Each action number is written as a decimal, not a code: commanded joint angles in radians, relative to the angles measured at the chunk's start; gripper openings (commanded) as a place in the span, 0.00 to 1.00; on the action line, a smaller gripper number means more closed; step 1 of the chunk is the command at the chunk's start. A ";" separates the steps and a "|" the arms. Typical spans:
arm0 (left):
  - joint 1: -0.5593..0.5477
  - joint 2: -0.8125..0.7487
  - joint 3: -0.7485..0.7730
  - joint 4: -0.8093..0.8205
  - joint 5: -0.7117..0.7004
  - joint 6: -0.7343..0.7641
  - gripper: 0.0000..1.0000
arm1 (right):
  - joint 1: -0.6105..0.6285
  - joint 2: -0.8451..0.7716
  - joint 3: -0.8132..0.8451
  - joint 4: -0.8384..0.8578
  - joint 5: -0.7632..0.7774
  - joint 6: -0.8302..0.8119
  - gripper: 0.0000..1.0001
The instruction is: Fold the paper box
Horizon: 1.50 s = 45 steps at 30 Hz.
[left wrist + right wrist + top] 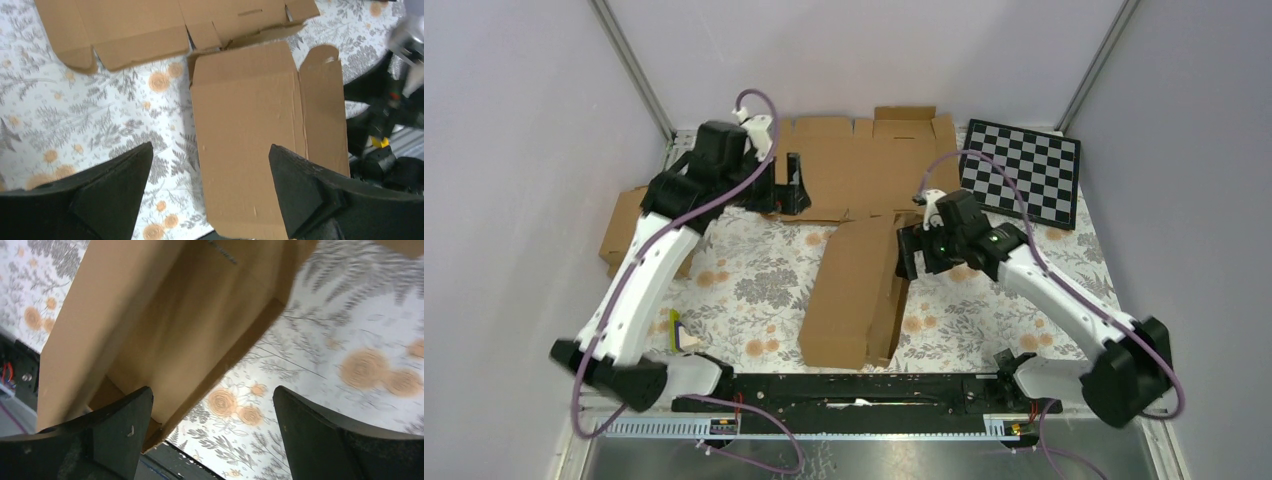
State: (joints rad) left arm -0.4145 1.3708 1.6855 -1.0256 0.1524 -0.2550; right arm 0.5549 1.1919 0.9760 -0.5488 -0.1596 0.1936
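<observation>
The left arm [649, 280] stretches from its base at the near left up to the far left of the tabletop [754, 270]. Its elbow is high and its left hand [788, 190] points down over the near edge of a flat cardboard blank [864, 160]. That hand is spread wide, with nothing between its fingers [115, 190].

The right arm [1064, 300] reaches in low from the near right towards the middle. The right hand [910, 252] sits just beside the far right part of the box [849, 290]. It is also spread wide. In its wrist view the box wall lies by one finger [115, 430] and bare cloth by the other, so it grips nothing.

The box lies in the middle of the tabletop, between the two arms. It is plain brown corrugated card, shallow and rectangular, with a broad panel on top. A long flap with a rounded tab runs down its right side, and that side gapes a little, showing a shadowed hollow beneath the top panel. Its long axis runs from near to far, with the far end leaning slightly right and almost touching the blank.
</observation>
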 commanded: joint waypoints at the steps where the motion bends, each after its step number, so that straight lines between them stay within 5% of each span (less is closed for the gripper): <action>1: -0.009 -0.226 -0.230 0.144 0.015 -0.090 0.97 | -0.004 0.075 0.024 0.097 -0.221 0.011 0.97; 10: -0.118 -0.664 -0.754 0.484 0.002 -0.323 0.99 | -0.003 -0.007 -0.101 0.409 -0.390 0.284 0.95; 15: -0.154 -0.671 -0.760 0.497 0.012 -0.346 0.99 | 0.068 0.005 -0.129 0.608 -0.309 0.513 0.92; 28: -0.167 -0.511 -0.580 0.466 0.152 -0.291 0.95 | 0.202 0.243 0.119 0.625 -0.249 0.502 0.96; 31: -0.167 -0.447 -0.541 0.376 0.120 -0.256 0.76 | 0.202 0.258 0.132 0.613 -0.249 0.487 0.97; 39: -0.167 -0.381 -0.478 0.283 0.077 -0.200 0.00 | 0.195 0.209 0.177 0.325 -0.071 0.241 1.00; 45: -0.167 -0.340 -0.458 0.266 0.145 -0.155 0.00 | 0.053 0.108 0.060 0.212 -0.001 0.111 1.00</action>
State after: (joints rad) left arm -0.5793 1.0111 1.1812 -0.7574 0.2584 -0.4702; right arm 0.7033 1.3930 1.0943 -0.2272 -0.2527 0.4427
